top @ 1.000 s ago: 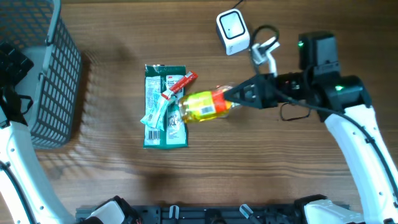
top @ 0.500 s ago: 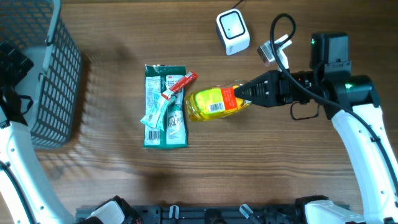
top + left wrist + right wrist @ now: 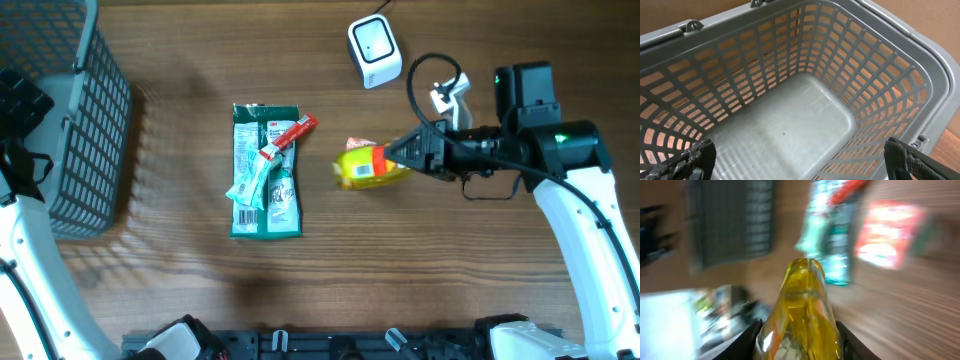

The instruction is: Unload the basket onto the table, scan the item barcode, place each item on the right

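Right jaws grip the yellow bottle (image 3: 368, 167) by its cap end, label up. We judge this keeps the barcode clear for the white scanner (image 3: 375, 52) at twelve o'clock. Our left jaws hang wide apart over the grey basket (image 3: 790, 125), idle. Green packets (image 3: 265, 170) lie on the surface (image 3: 450, 290) at nine o'clock.

A grey plastic basket (image 3: 875, 75) fills the frame, seen from above. Its lattice walls slope down to a smooth, solid floor. The left gripper (image 3: 800, 160) is spread wide, its dark fingertips (image 3: 699, 159) at the near left and near right corners. A wooden tabletop (image 3: 949, 150) shows at the near right.
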